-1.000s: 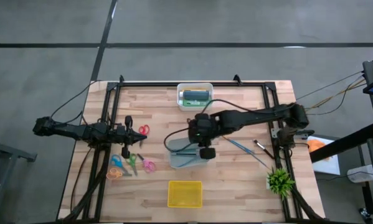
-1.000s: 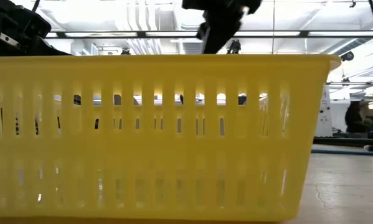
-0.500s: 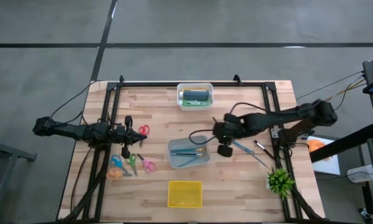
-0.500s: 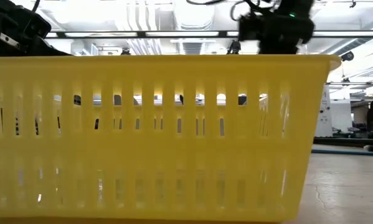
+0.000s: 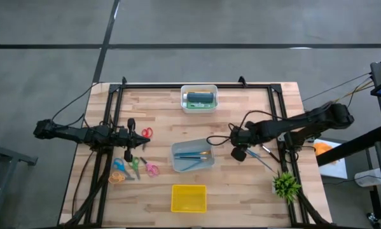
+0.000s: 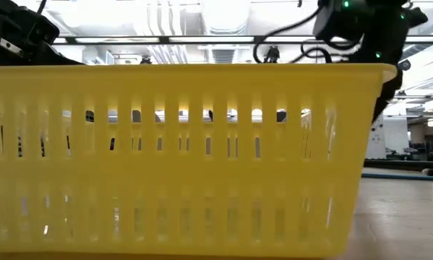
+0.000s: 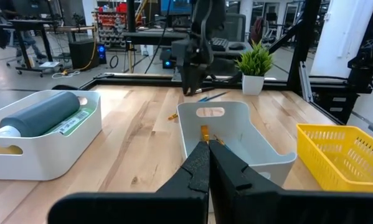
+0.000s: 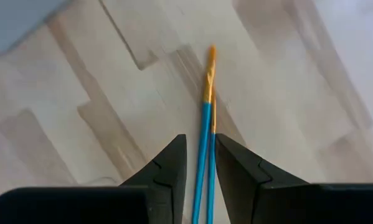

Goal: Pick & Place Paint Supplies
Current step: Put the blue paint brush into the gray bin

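Note:
My right gripper [image 5: 239,154] [image 8: 200,142] points steeply down over two blue-handled brushes [image 8: 206,99] [image 5: 259,157] that lie side by side on the wood, right of the grey bin [image 5: 177,166]. Its fingers stand a narrow gap apart, above the brushes and touching nothing. The grey bin holds several brushes [image 5: 194,154]. A white bin [image 5: 185,107] at the far edge holds tubes [image 5: 200,98], a dark blue one [image 7: 46,112] among them. My left gripper [image 5: 129,154] [image 7: 208,157] waits shut at the table's left side, holding nothing.
A dark-handled brush [image 5: 267,150] lies close by the blue ones. A yellow basket [image 5: 189,198] [image 6: 187,159] stands at the near edge and a green plant [image 5: 285,184] at the near right corner. Coloured scissors [image 5: 134,166] lie at the left. Bare wood lies between the bins.
My right gripper has gone from above the grey bin toward the table's right edge and downward, rolling its wrist on the way. It now hangs over the loose blue brushes. The brushes in the grey bin lie still.

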Robot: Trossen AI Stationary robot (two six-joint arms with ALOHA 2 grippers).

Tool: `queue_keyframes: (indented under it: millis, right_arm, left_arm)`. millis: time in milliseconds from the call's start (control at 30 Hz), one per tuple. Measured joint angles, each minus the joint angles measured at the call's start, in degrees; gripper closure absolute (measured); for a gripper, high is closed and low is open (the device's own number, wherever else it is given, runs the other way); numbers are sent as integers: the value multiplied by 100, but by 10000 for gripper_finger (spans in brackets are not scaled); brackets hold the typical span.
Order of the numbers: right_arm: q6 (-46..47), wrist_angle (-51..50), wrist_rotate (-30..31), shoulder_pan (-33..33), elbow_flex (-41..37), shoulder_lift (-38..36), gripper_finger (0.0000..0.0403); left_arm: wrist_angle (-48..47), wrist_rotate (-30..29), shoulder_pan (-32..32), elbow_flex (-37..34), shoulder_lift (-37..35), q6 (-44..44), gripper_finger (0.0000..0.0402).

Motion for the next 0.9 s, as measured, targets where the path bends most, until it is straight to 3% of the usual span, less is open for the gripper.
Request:
queue_keyframes:
  millis: [500, 900]
  right_arm:
    - [1077, 23, -449, -2, -476, 49, 321]
    - [1069, 320, -615, 0, -614, 49, 321]
  left_arm:
    - [0, 0, -1, 0, 0, 1, 401]
    - [0, 0, 0, 0, 0, 0, 401]
